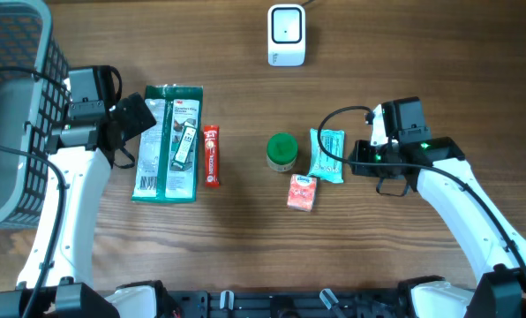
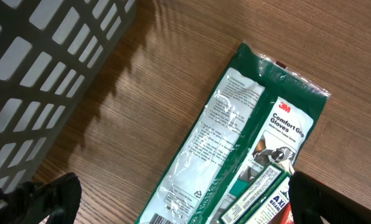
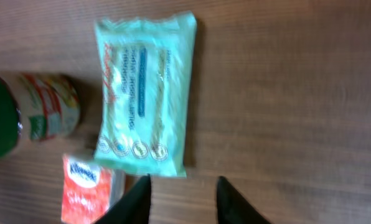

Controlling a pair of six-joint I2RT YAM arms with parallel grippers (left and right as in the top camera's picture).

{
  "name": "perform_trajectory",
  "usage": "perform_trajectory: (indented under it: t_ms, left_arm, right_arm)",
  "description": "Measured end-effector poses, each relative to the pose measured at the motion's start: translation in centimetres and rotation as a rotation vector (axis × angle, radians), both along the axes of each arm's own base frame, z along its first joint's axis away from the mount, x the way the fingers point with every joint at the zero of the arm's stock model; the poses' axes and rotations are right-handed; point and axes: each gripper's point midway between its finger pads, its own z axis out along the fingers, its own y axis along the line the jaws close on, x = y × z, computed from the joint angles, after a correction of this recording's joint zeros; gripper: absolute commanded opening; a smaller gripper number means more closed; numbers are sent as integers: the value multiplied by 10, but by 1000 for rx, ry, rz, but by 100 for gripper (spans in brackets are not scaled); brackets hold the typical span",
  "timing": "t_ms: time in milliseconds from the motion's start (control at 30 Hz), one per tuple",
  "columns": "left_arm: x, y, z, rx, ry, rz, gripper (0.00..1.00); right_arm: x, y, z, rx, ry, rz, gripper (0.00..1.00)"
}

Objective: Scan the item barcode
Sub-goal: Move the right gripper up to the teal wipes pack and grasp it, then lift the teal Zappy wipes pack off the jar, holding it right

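Wipes, perhaps, on wooden table

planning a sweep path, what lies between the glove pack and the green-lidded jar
A red stick pack lies beside the glove pack; the rest up to the green-lidded jar is bare table, seen overhead.

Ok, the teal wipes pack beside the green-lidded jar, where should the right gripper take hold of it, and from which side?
Probably come straight down and pinch the wipes pack across its narrow width, near the end closest to the right gripper. It lies flat, leaving no tall side to catch, and the jar and tissue pack sit close on one side.
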Motion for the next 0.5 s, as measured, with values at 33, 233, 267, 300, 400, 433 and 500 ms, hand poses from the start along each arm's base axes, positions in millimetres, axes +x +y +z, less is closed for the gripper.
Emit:
perform_trajectory:
  t_ms: [33, 233, 267, 300, 400, 433, 500]
  left_arm:
    - [0, 0, 0, 0, 0, 0, 100]
    - [0, 0, 0, 0, 0, 0, 100]
    - [0, 0, 0, 0, 0, 0, 100]
    - [0, 0, 0, 0, 0, 0, 100]
    - [0, 0, 0, 0, 0, 0, 100]
    - [0, 0, 0, 0, 0, 0, 100]
    - [0, 0, 0, 0, 0, 0, 100]
  right_arm:
    - [3, 0, 1, 1, -15, 0, 39]
    - [16, 3, 7, 12, -72, 0, 40]
    - [18, 3, 7, 15, -76, 1, 41]
    - [19, 4, 6, 16, -77, 2, 43]
    - [25, 7, -3, 24, -74, 8, 48]
    - [27, 10, -7, 30, -70, 13, 49]
    - [30, 22, -18, 51, -55, 37, 49]
